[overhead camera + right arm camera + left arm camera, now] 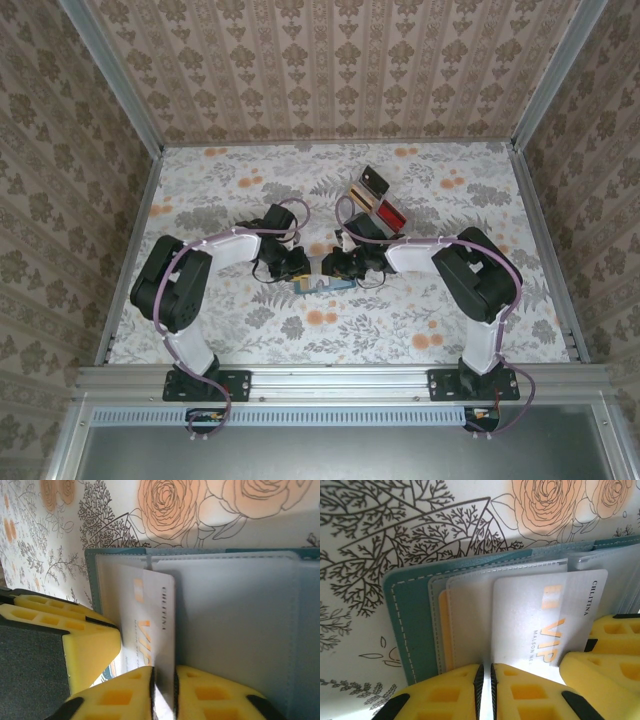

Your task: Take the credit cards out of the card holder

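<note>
The card holder (322, 285) lies open on the flowered desk (230, 190), pinned between both arms, and a clear tray (375, 200) sits well beyond it.

The silver VIP card (150, 625) is pinched edge-on by the right end effector (163, 677), whose jaws are closed narrow on it. The card is partly drawn out of its clear sleeve.

At the holder's near edge the left end effector (486, 675) is narrowed almost to touching. It is judged to be clamped on the sleeve edge as an anchor, though the bite itself is hard to confirm.

To do this step well, the card should be drawn straight along its sleeve and away from the holder's spine, kept flat and not twisted. The holder should be kept pressed down so it is not dragged along.

An orange card edge (444, 630) is glimpsed in a sleeve nearer the holder's teal cover. How many more cards are tucked inside cannot be made out. The near edge of the VIP card is covered by yellow pads (445, 695), and from above the holder is largely covered by the wrists.
</note>
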Robot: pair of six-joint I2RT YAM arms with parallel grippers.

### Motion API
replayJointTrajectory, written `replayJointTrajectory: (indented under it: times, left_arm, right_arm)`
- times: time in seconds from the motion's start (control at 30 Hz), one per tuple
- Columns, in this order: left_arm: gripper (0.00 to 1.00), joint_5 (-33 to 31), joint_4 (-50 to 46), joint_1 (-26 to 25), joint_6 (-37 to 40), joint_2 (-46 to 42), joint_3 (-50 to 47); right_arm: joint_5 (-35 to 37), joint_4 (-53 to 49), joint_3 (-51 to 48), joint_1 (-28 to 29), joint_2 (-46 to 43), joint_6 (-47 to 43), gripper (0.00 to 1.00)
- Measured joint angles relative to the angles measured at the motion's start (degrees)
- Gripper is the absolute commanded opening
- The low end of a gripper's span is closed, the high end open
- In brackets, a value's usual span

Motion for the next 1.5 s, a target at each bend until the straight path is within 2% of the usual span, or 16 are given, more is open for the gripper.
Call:
replayJointTrajectory:
  times: [0.07,0.13,0.37,0.6,0.77,0.9,1.03,1.13,1.2,1.37,1.5]
  left_arm:
    - [0.17,0.0,0.0,0.0,0.2,0.0,0.0]
    - [0.17,0.0,0.0,0.0,0.2,0.0,0.0]
    - [0.21,0.0,-0.2,0.0,0.7,0.0,0.3]
    - [0.43,1.7,-0.1,0.0,0.7,-0.2,2.0]
    - [0.63,4.5,2.2,0.1,-0.9,-6.4,2.6]
    - [0.7,7.6,7.2,0.2,-3.5,-14.1,2.6]
    - [0.73,11.8,15.2,0.2,-7.3,-19.6,1.8]
    - [0.71,14.7,21.5,0.2,-10.5,-21.6,0.0]
    - [0.66,16.4,24.8,0.2,-12.3,-21.7,-0.8]
    - [0.43,19.7,31.3,0.2,-15.8,-21.7,-2.1]
    - [0.31,21.3,36.2,0.0,-17.8,-21.8,-2.5]
  right_arm:
    - [0.0,0.1,0.0,-0.2,0.0,-0.1,0.06]
    - [0.0,0.4,-0.2,-0.5,-0.3,-0.1,0.02]
    - [1.9,0.1,-5.2,-3.3,-7.6,-2.6,0.0]
    - [2.2,0.0,-10.9,-8.1,-20.6,-7.5,0.0]
    - [-2.1,0.0,-11.3,-10.9,-28.5,-8.8,0.0]
    - [-7.3,0.5,-11.3,-12.4,-32.7,-7.4,0.0]
    - [-12.7,1.4,-11.0,-12.7,-34.5,-4.1,0.0]
    - [-16.5,1.7,-9.6,-12.7,-35.0,-1.2,0.0]
    - [-18.5,1.9,-8.4,-12.7,-35.3,0.4,0.0]
    - [-21.9,3.8,-6.7,-13.1,-36.3,4.6,0.0]
    - [-23.5,4.2,-6.6,-13.8,-36.3,6.5,0.0]
